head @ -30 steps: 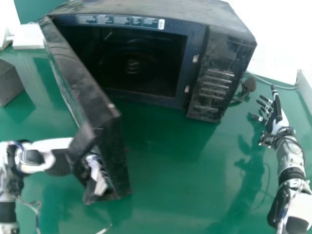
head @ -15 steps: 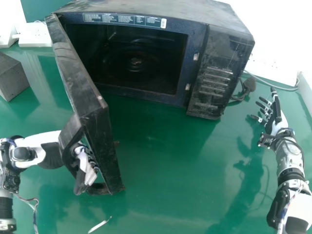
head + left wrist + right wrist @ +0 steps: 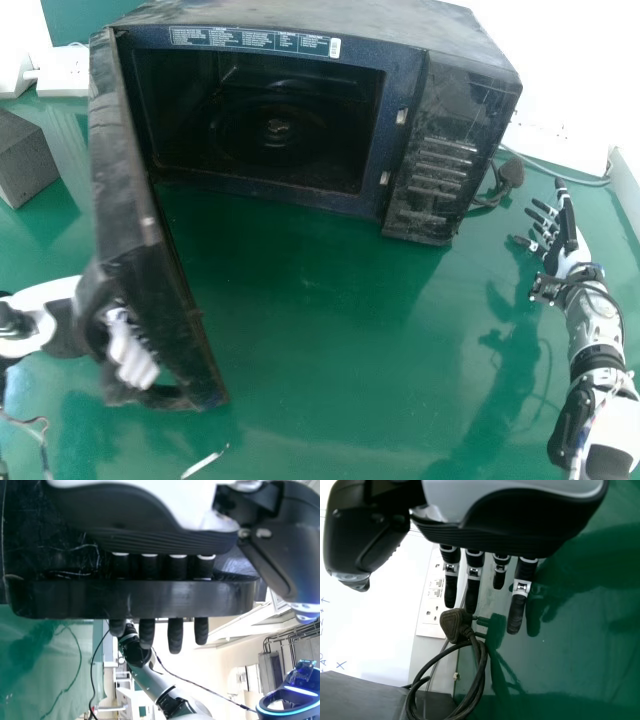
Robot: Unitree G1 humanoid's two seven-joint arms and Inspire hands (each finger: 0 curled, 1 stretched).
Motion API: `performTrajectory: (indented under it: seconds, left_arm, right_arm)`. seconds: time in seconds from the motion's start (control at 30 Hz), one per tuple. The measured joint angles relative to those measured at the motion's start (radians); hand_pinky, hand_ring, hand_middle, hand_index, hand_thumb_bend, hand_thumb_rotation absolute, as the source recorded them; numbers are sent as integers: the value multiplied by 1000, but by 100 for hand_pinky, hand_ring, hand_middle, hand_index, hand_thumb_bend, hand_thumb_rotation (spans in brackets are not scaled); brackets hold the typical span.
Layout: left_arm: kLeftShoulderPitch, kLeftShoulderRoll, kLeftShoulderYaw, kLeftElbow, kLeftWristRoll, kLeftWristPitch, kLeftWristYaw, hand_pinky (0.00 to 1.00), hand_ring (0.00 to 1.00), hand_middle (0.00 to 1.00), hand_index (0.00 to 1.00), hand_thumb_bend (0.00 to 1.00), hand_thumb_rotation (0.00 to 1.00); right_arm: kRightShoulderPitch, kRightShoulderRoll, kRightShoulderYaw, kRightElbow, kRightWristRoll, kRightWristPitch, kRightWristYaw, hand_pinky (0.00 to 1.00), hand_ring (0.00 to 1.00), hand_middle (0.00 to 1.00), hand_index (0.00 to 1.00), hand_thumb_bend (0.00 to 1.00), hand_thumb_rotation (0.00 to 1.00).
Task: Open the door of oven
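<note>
The black oven (image 3: pixel 465 120) stands with its door (image 3: pixel 125 190) swung wide to the left and its cavity exposed. My left hand (image 3: pixel 130 352) is at the handle (image 3: pixel 88 300) on the door's outer side. In the left wrist view, the straight fingers of my left hand (image 3: pixel 175 634) pass between the handle bar (image 3: pixel 130 599) and the door, their tips showing past the bar. The thumb stands apart from the bar. My right hand (image 3: pixel 566 238) rests open to the right of the oven; the right wrist view shows its palm (image 3: pixel 520 527) and extended fingers.
A grey block (image 3: pixel 22 160) sits left of the door, with a white socket strip (image 3: pixel 65 72) behind it. A black plug and cable (image 3: pixel 508 176) lie between oven and right hand. A thin white strip (image 3: pixel 203 463) lies on the green table (image 3: pixel 330 330) near the front.
The door has swung farther out to the left, and my left hand has moved left along with its handle. My right hand has kept still.
</note>
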State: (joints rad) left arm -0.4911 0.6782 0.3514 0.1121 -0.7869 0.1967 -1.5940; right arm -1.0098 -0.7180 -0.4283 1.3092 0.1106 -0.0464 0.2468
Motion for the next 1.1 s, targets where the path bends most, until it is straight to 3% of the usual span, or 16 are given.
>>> performTrajectory:
  seconds: [0.03, 0.07, 0.1, 0.13, 0.2, 0.27, 0.33, 0.37, 0.4, 0.5, 0.53, 0.63, 0.73, 0.87, 1.0, 1.1]
  left_arm:
    - [10, 2, 16, -6, -5, 11, 0, 9, 19, 30, 44, 75, 74]
    - [12, 15, 21, -6, -15, 33, -3, 6, 15, 26, 44, 78, 69]
    - [11, 41, 18, -3, -26, 68, -7, 4, 12, 22, 44, 61, 50]
    - [7, 77, 7, 8, -43, 123, -9, 6, 13, 34, 46, 56, 25]
    - [-13, 121, -14, 20, -64, 193, -12, 7, 12, 44, 47, 53, 7]
    - [-16, 79, 7, 26, -75, 166, -4, 8, 14, 46, 48, 52, 1]
    - [-8, -19, 46, 19, -86, 98, -1, 9, 17, 44, 50, 51, 0]
    - [4, -69, 61, 13, -86, 73, 0, 9, 18, 37, 49, 69, 25]
    - [18, -109, 67, 12, -83, 48, 0, 10, 19, 34, 47, 74, 36]
    - [38, -158, 80, 16, -63, -11, -1, 12, 21, 29, 43, 72, 51]
    - [38, -159, 87, 19, -57, -17, -1, 13, 20, 27, 44, 83, 56]
    - [38, -153, 106, 34, -57, -19, -1, 12, 19, 25, 45, 98, 58]
    - [40, -144, 125, 41, -53, -19, 0, 8, 13, 23, 39, 100, 73]
    - [51, -129, 157, 38, -53, -19, 1, 5, 9, 20, 37, 100, 78]
    - [72, -110, 212, 33, -52, -19, 1, 1, 6, 16, 35, 100, 70]
    - [74, -98, 252, 52, -52, -19, 1, 3, 6, 16, 34, 100, 76]
  right_arm:
    - [2, -1, -2, 1, 0, 0, 1, 69, 74, 80, 83, 86, 100]
    - [5, -2, -3, 2, 0, 0, 3, 69, 74, 81, 83, 85, 100]
    - [6, -2, -3, 3, 0, 0, 4, 69, 73, 81, 83, 85, 100]
    - [7, -3, -3, 3, 0, 0, 5, 68, 73, 81, 82, 85, 100]
    - [11, -8, -2, 4, -1, 1, 2, 70, 75, 80, 81, 86, 100]
    - [11, -9, 0, 3, -3, 0, -3, 67, 73, 79, 81, 88, 100]
    - [10, -9, 1, 2, -3, -1, -6, 66, 72, 79, 81, 86, 100]
    - [9, -9, 1, 1, -3, -2, -6, 66, 72, 80, 81, 85, 100]
    - [8, -10, 0, 0, -3, -3, -7, 66, 72, 80, 81, 85, 100]
    - [7, -11, 0, 0, -3, -6, -8, 64, 72, 78, 80, 86, 100]
    - [5, -11, 1, 0, -3, -7, -8, 64, 72, 78, 80, 86, 100]
    - [1, -10, 1, -1, -3, -9, -5, 66, 73, 79, 81, 85, 100]
    - [1, -10, 0, -1, -2, -8, -1, 65, 73, 79, 81, 85, 100]
    - [0, -10, 0, -1, -2, -8, -2, 69, 76, 79, 82, 86, 100]
    - [0, -10, 0, 0, -2, -5, -3, 66, 72, 78, 81, 86, 100]
    - [1, -10, 0, 1, -2, -2, -5, 63, 70, 78, 81, 87, 100]
